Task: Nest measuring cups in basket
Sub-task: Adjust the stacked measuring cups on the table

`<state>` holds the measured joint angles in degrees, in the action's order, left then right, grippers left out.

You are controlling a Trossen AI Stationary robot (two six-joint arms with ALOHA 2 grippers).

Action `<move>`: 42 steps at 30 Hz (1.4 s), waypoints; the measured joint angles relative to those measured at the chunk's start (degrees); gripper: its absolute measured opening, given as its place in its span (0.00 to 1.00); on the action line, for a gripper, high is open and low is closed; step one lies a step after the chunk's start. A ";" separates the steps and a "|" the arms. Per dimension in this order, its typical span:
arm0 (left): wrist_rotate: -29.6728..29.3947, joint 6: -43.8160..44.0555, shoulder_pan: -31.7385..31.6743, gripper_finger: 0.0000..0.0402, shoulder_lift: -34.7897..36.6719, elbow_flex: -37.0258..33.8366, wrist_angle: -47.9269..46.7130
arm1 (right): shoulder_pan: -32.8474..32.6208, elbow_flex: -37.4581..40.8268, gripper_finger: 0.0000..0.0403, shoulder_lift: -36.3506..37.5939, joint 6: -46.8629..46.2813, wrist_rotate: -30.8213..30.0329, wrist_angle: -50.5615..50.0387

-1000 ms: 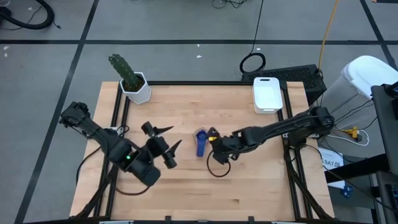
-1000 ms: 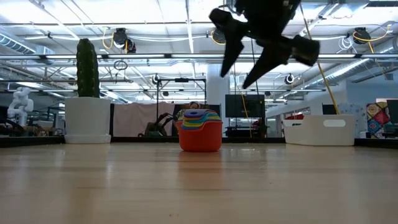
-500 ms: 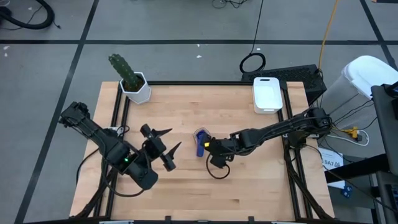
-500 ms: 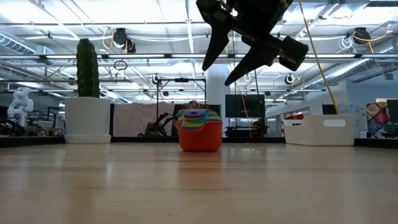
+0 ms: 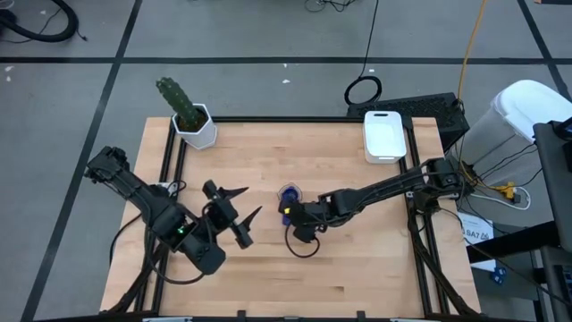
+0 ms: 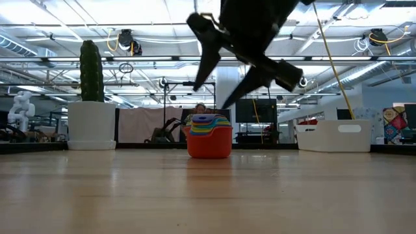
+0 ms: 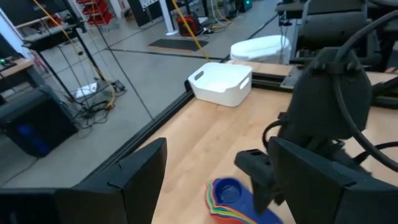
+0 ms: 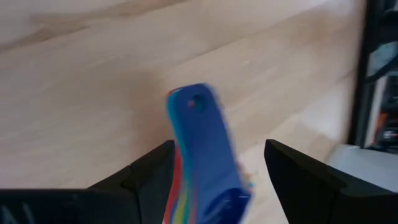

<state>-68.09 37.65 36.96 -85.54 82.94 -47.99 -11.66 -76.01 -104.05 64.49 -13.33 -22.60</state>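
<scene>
Now R gripper [image 5: 288, 211] fingers apart over nested plastic measuring cups [image 6: 209, 135] (rainbow stack); L gripper [image 5: 241, 202] apart too.

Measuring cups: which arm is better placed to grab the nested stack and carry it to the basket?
Right. Its open gripper is above the measuring cups' stacked handles, and the basket is on its side. The left gripper hangs open, apart from the stack.

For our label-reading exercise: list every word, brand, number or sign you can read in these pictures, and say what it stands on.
No text can be read with certainty.
White sheet on the floor right of the table: print too small to read.
Measuring cups, basket and cactus pot: no markings visible.
Coloured poster in the room behind: blurred, unreadable.
</scene>
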 joint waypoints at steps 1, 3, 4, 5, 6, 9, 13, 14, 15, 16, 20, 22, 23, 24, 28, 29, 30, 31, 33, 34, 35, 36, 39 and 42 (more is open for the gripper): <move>-0.02 0.01 0.26 0.70 0.00 0.00 0.47 | 0.00 -0.67 0.60 0.00 0.36 -0.06 0.09; 0.05 -0.70 0.52 0.70 0.00 0.00 1.71 | 0.01 -1.84 0.60 0.00 0.69 -0.03 0.13; 0.06 -1.01 0.70 0.70 0.00 0.00 2.19 | 0.03 -2.46 0.60 0.00 0.71 -0.02 -0.28; 0.04 -1.15 0.79 0.70 0.00 0.00 2.33 | 0.06 -2.94 0.60 0.00 0.72 -0.02 -0.51; 0.06 -1.29 0.83 0.70 0.00 0.00 2.47 | 0.06 -3.30 0.60 0.00 0.78 -0.02 -0.75; 0.06 -1.36 1.17 0.70 0.00 0.00 2.74 | 0.06 -3.38 0.60 0.00 0.88 0.01 -2.20; 0.06 -1.57 1.71 0.70 0.00 0.00 2.82 | 0.02 -3.38 0.60 -0.05 -0.81 0.07 -5.84; 0.07 -1.79 1.80 0.70 0.00 0.00 2.82 | 0.02 -3.38 0.60 -0.05 -0.85 0.07 -6.25; 0.06 -1.95 1.80 0.70 0.00 0.00 2.83 | 0.04 -3.38 0.60 -0.05 -0.85 0.07 -6.32; 0.06 -2.05 1.80 0.70 0.00 0.00 2.82 | 0.04 -3.38 0.60 -0.05 -0.92 0.09 -6.09; 0.08 -1.79 1.78 0.70 0.00 0.00 2.85 | 0.30 -3.36 0.60 -0.88 -2.38 1.56 -4.10; 0.65 -1.53 1.81 0.70 0.00 0.00 2.90 | 0.34 -3.35 0.60 -1.79 -2.30 1.39 -3.30; 0.90 -1.51 1.82 0.70 0.00 0.00 2.87 | 0.40 -3.22 0.60 -2.30 -2.30 1.43 -2.94; 1.19 -1.49 1.84 0.70 0.00 0.00 2.91 | 0.45 -3.21 0.60 -2.82 -2.22 1.42 -1.78; 1.76 -1.49 2.28 0.70 0.00 0.00 3.11 | 0.70 -3.32 0.60 -4.44 -2.05 1.36 0.48; 1.78 -1.49 2.48 0.70 0.00 0.00 3.17 | 0.79 -3.32 0.60 -4.96 -2.06 1.42 0.76; 1.80 -1.49 2.64 0.70 0.00 0.00 3.17 | 0.81 -3.32 0.60 -5.45 -2.08 1.43 0.62; 1.81 -1.46 2.84 0.70 0.00 0.00 3.23 | 0.94 -3.25 0.60 -5.55 -2.05 1.45 0.27; 1.83 -1.49 3.09 0.70 0.00 0.00 3.36 | 1.11 -3.23 0.60 -5.43 -2.06 1.53 0.41; 1.83 -1.51 3.20 0.70 0.00 0.00 3.37 | 1.17 -3.27 0.60 -5.28 -2.04 1.54 0.76; 1.82 -1.51 3.29 0.70 0.00 0.00 3.39 | 1.28 -3.31 0.60 -5.21 -1.83 1.51 0.98; 1.81 -1.52 3.29 0.70 0.00 0.00 3.41 | 1.43 -3.32 0.60 -5.22 -1.68 1.52 1.04; 1.81 -1.54 3.29 0.70 0.00 0.00 3.46 | 1.62 -3.32 0.60 -5.31 -1.44 1.28 0.86; 1.81 -1.55 3.26 0.70 0.00 0.00 3.48 | 1.73 -3.32 0.60 -5.18 -1.40 0.50 1.02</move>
<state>-66.28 36.10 40.23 -85.54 82.94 -44.51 -9.93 -79.33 -109.23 63.08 -12.83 -21.57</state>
